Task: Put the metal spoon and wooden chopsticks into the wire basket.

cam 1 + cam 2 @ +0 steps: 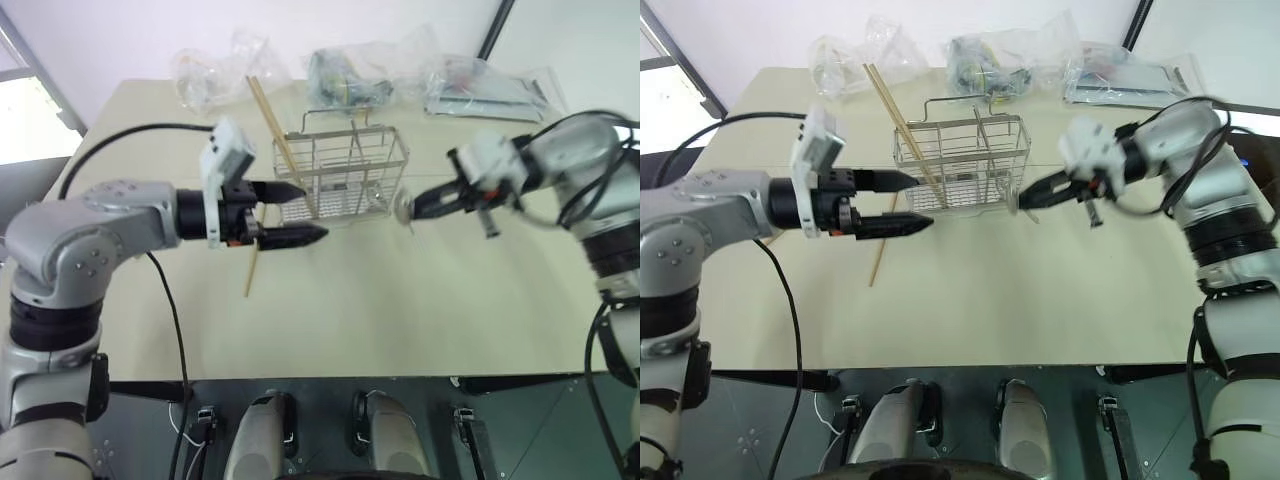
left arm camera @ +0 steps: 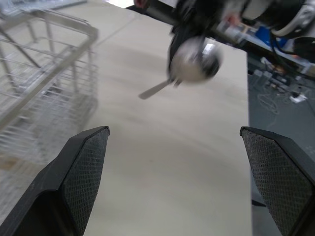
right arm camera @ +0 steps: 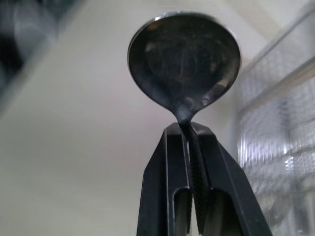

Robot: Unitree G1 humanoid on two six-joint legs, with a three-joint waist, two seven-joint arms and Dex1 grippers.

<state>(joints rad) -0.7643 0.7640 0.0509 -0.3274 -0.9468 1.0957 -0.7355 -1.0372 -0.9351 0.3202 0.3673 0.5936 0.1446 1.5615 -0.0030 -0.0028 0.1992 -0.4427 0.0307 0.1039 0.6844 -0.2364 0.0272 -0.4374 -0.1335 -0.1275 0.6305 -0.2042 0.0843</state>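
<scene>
We're gripping the metal spoon (image 3: 184, 64) in the right gripper (image 3: 189, 132), fingers pinched tight on its neck, bowl sticking out past the tips, just beside the right end of the wire basket (image 1: 340, 172). Left gripper (image 1: 290, 212) is hanging w/ fingers spread wide, nothing in them, at the basket's left end. Wooden chopsticks: two are leaning in the basket's left compartment, another (image 1: 250, 270) is lying on the table (image 1: 400, 310) under the left gripper.

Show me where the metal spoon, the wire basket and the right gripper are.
metal spoon (image 3: 184, 61), right wrist view, on its bowl.
wire basket (image 1: 340, 168), left eye view, on its front rim.
right gripper (image 1: 1025, 199), right eye view, at its fingertips.
</scene>
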